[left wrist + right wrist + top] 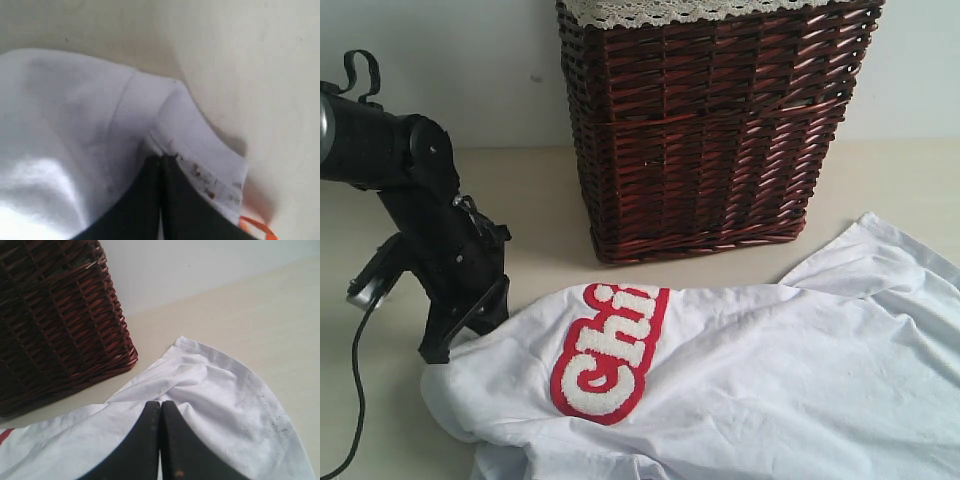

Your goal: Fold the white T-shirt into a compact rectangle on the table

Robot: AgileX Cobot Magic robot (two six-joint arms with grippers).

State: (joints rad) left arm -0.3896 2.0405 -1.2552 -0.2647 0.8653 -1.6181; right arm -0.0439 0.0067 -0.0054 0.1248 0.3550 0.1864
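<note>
The white short-sleeved cotton T-shirt [770, 370] lies crumpled and unfolded on the wide pale cream table [530, 200]. It spreads away from the left gripper [440, 345], and its far sleeve lies under the right gripper [161, 404]. The left gripper's black jaws are pressed together at the shirt's collar edge. The cloth rises to their tips, so they appear to be pinching it. A small orange neck tag [255, 229] sits just beside them. The right gripper's jaws are also together, over the sleeve, and they do not touch the cloth.

This looks like the opening step, taking hold of the garment to spread it flat, with no fold made yet. The next move likely calls for drawing the collar edge outward to smooth the wrinkles, with the right gripper taking hold of its own side.

The fuzzy white letters outlined in red [610, 350] read "Chi", and the rest is hidden by a fold. Reddish marks on the collar band are too blurred to read. Beyond the shirt stands a dark brown wicker basket [710, 130] with white lace trim [660, 10].
</note>
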